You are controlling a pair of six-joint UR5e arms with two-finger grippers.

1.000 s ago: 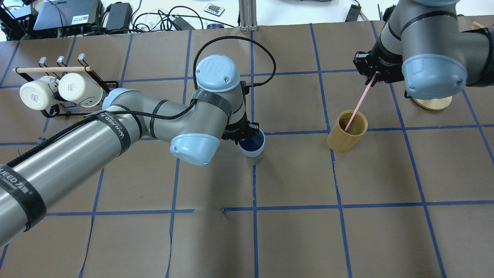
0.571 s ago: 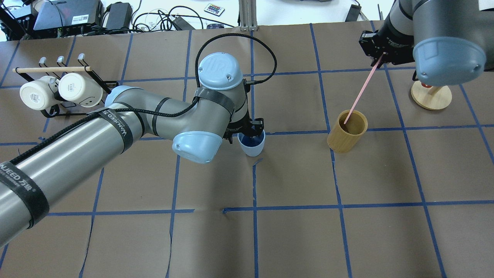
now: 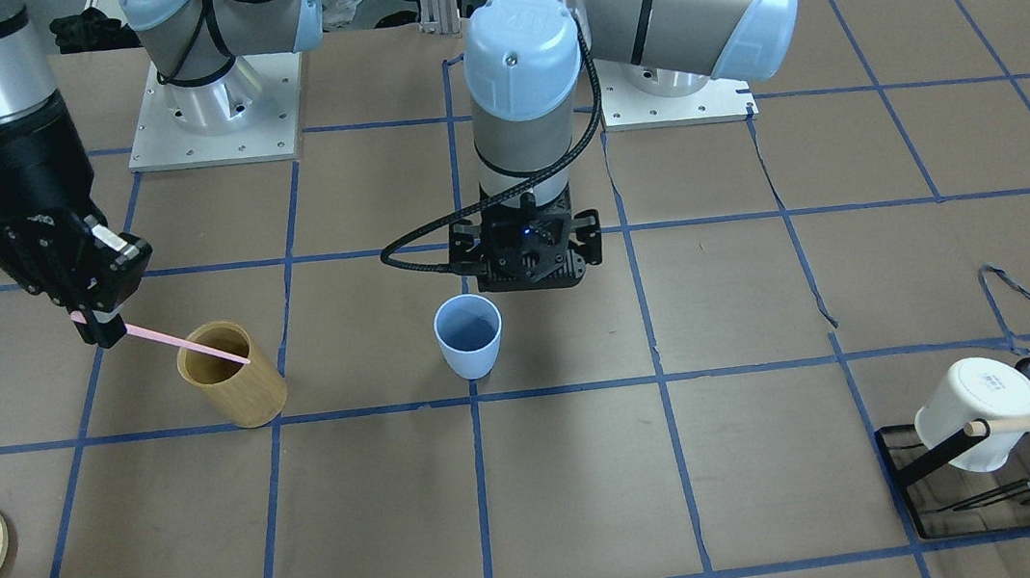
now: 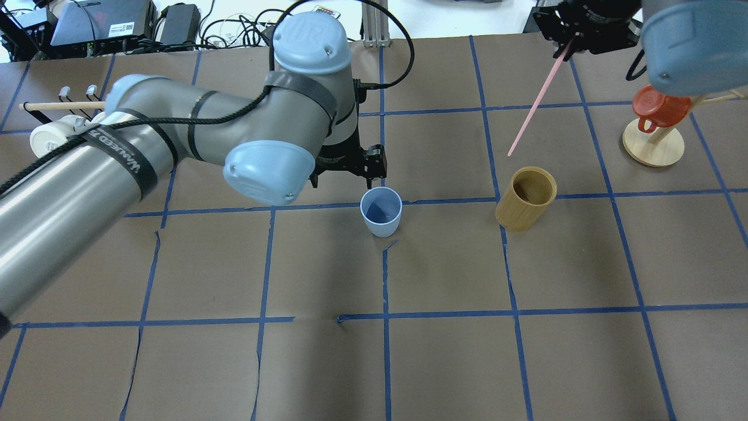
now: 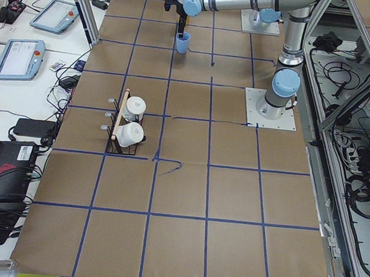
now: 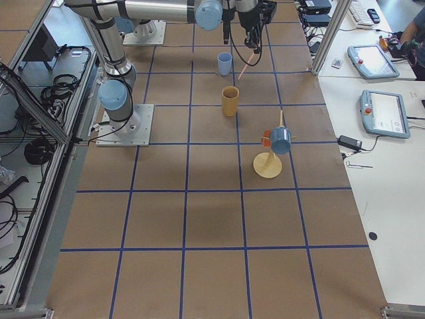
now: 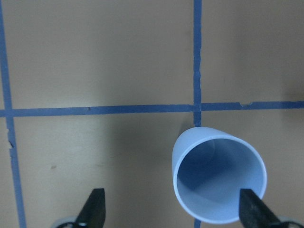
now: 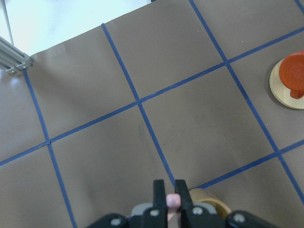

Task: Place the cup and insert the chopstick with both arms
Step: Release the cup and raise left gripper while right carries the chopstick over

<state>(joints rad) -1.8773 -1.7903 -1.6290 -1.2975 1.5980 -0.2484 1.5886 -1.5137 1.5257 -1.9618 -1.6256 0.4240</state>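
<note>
The table (image 4: 444, 362) is covered in brown paper gridded with blue tape, and the blue cup (image 4: 381, 211) stands upright on it at a tape crossing. The left gripper (image 4: 347, 173) hangs just on the robot's side of the cup, fingers apart and empty. Well to the cup's left is a rack (image 3: 903, 458) of white mugs (image 3: 976, 416). To its right stands the bamboo holder (image 4: 526, 199). Farther that way, the right gripper (image 8: 171, 192) is clamped on the pink chopstick (image 4: 532, 111), which slants down with its tip in the air above the holder.
</note>
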